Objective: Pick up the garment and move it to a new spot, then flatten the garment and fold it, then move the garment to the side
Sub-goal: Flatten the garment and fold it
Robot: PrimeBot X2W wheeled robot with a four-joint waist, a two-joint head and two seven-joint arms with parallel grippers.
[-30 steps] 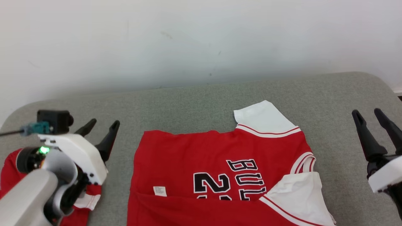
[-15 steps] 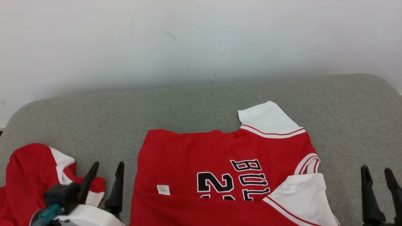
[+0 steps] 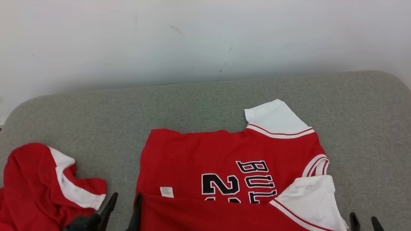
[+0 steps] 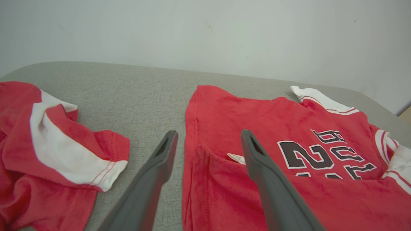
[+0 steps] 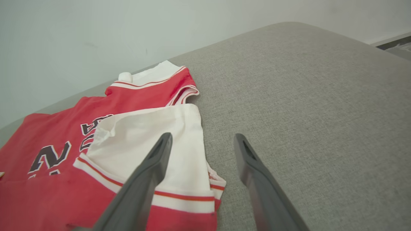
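The garment (image 3: 224,154) is a red jersey with white sleeves and black lettering. It lies spread on the grey cushion, its near hem folded up over the lower part of the number. My left gripper (image 3: 126,195) is open at the jersey's near left corner. In the left wrist view the left gripper (image 4: 208,132) straddles the left edge of the garment (image 4: 273,122). My right gripper (image 3: 363,216) is open just right of the near white sleeve. In the right wrist view the right gripper (image 5: 203,135) has one finger over the sleeve of the garment (image 5: 48,128) and the other over bare cushion.
A second red and white garment (image 3: 41,179) lies crumpled at the near left, also seen as the crumpled garment (image 4: 38,144) from the left wrist. The grey cushion (image 3: 192,102) ends at a white wall (image 3: 192,38) behind, with rounded corners at both sides.
Both grippers have sunk toward the bottom edge of the head view, and the left forearm no longer covers the crumpled garment. The camera has shifted slightly. The jersey lies as before.
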